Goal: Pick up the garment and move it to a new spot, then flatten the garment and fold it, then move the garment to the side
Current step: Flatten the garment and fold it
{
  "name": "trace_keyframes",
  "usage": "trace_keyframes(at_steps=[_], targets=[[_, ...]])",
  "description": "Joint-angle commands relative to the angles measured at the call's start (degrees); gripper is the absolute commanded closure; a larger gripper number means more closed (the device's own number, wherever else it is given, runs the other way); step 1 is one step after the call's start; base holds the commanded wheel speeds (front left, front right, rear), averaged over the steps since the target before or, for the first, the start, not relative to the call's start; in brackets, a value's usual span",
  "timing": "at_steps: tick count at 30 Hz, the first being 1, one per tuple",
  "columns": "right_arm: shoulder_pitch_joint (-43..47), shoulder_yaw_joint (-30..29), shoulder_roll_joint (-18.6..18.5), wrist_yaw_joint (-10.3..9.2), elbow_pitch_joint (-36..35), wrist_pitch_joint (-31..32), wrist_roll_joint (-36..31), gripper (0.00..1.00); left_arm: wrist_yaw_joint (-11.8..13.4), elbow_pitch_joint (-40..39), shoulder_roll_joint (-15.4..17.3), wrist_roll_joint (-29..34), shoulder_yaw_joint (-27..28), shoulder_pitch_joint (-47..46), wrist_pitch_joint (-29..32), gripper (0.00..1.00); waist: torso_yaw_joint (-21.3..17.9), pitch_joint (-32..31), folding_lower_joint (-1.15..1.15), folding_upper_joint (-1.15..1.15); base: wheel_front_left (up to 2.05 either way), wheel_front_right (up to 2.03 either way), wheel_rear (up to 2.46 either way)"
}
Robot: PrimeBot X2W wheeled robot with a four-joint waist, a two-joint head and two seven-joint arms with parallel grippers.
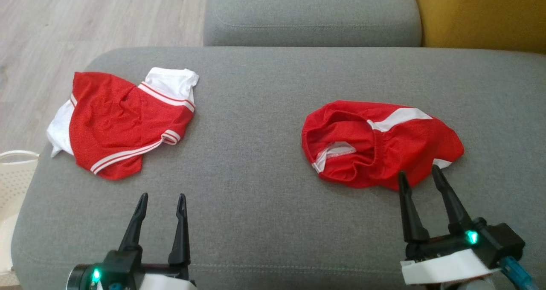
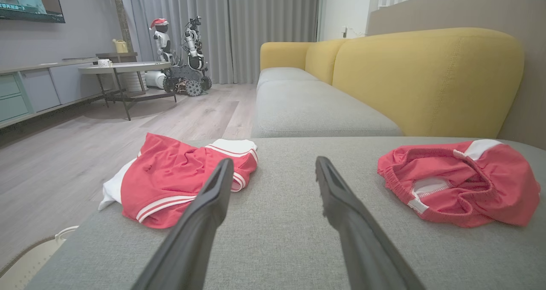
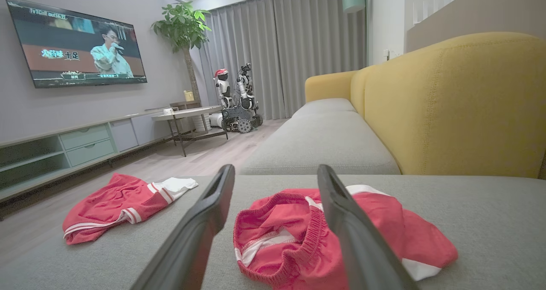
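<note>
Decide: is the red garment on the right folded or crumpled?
Crumpled. The garment lies bunched on the sofa cushion, its elastic waistband gaping open.

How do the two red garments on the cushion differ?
The left garment lies crumpled; the right garment is bunched into a heap, waistband gaping. The left garment has striped trim and white panels; the right garment a broad white band. The right end effector is at the right garment's edge; the left end effector stands clear of the left garment. Both are red and white.
</note>
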Motion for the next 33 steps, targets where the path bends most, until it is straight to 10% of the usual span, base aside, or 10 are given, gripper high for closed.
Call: trace_keyframes(at_steps=[1, 19, 33], targets=[[-1.74, 0.81, -0.06, 0.36, -2.07, -0.24, 0.18, 0.00, 0.02, -1.79, -0.46, 0.06, 1.32, -3.11, -0.70, 0.00, -0.24, 0.36, 0.00, 0.00, 0.00, 0.00, 0.00], [-8.42, -7.48, -0.06, 0.36, -7.49, -0.24, -1.38, 0.00, -8.21, 4.90, -0.47, -6.91, -9.81, -21.77, -0.70, 0.00, -6.42, 13.38, 0.00, 0.00, 0.00, 0.00, 0.00], [-15.24, -7.02, -0.06, 0.36, -10.47, -0.24, 0.63, 0.00, -11.47, 22.92, -0.47, -24.29, -28.78, -48.56, 5.78, 0.00, -13.06, 25.28, 0.00, 0.00, 0.00, 0.00, 0.00]])
